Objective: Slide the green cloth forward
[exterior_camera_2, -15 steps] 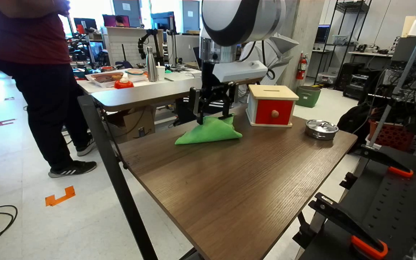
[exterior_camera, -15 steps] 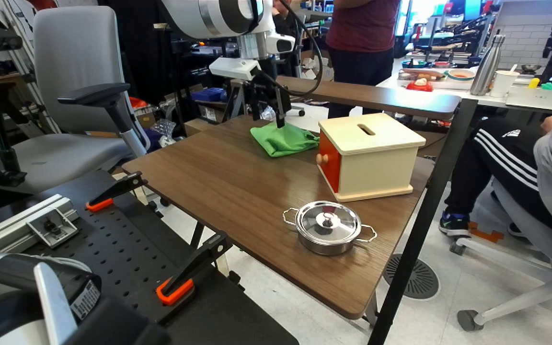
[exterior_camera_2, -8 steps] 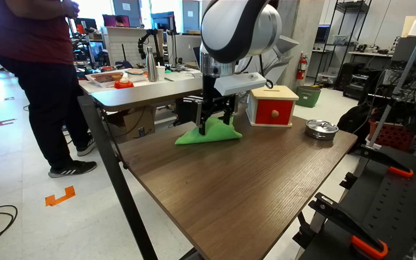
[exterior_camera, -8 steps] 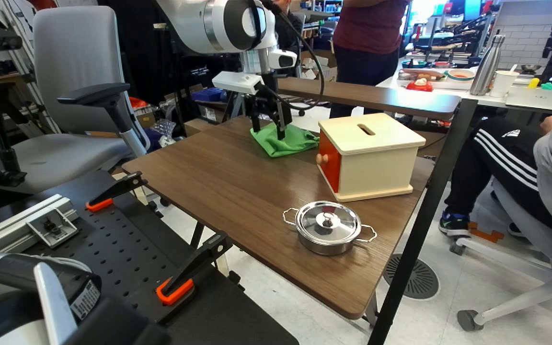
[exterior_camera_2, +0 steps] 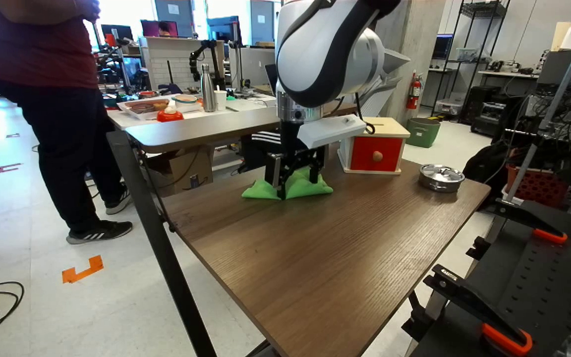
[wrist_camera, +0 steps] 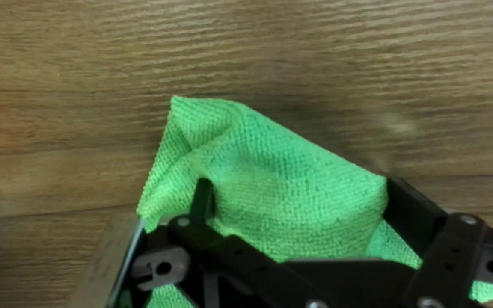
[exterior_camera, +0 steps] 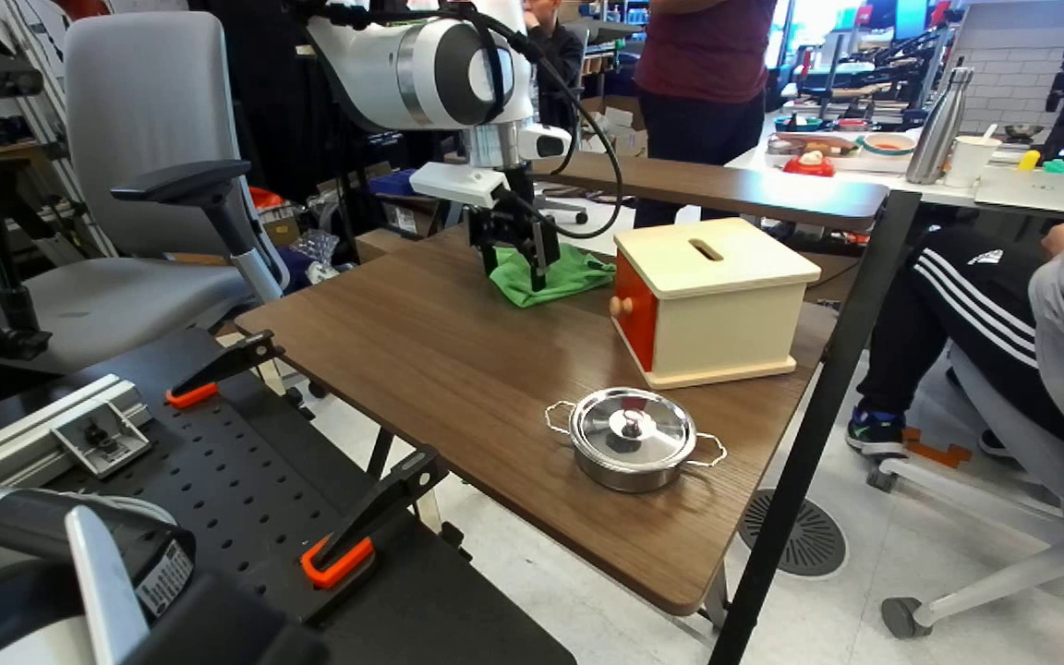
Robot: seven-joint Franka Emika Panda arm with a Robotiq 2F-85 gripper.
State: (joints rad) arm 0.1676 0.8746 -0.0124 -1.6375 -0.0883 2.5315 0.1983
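Note:
The green cloth (exterior_camera: 578,273) lies crumpled on the brown wooden table (exterior_camera: 421,342), beside the wooden box. It also shows in an exterior view (exterior_camera_2: 308,187) and fills the middle of the wrist view (wrist_camera: 280,171). My gripper (exterior_camera: 513,277) points straight down with its two black fingers spread wide. In an exterior view the gripper (exterior_camera_2: 298,189) has one finger reaching down at the cloth's near edge. In the wrist view the gripper (wrist_camera: 297,182) has its left finger sunk into the cloth and its right finger at the cloth's edge. Raised cloth lies between the fingers.
A pale wooden box with a red door (exterior_camera: 637,314) stands close beside the cloth. A lidded metal pot (exterior_camera: 632,439) stands near the table's end. A raised wooden shelf (exterior_camera_2: 201,129) runs behind the cloth. A black frame post (exterior_camera: 809,443) stands at the table's side.
My gripper has moved down from above the cloth until its fingers are low around part of it. The cloth is dented by a finger and its near edge has shifted slightly.

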